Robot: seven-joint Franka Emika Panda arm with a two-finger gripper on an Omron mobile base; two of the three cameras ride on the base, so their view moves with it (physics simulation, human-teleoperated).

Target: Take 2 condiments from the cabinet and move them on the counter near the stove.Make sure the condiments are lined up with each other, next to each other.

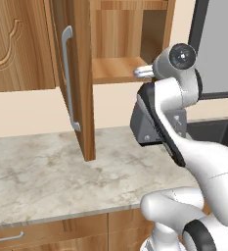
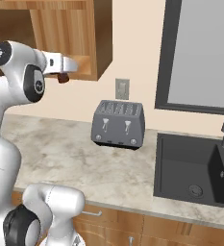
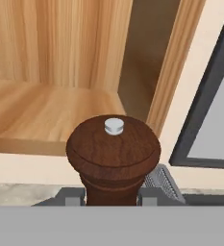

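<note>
The claw [image 3: 111,194] is clamped on the dark reddish-brown shaker [image 3: 113,156], its two fingers pressed against the neck on either side below the round top. The claw holds it in the air just outside the front edge of the cabinet [image 1: 120,44] shelf, whose door [image 1: 79,78] stands open. Below lies the marbled table [image 2: 84,163], with a grey toaster [image 2: 118,124] against the wall and a black sink [image 2: 195,170] beside it.
</note>
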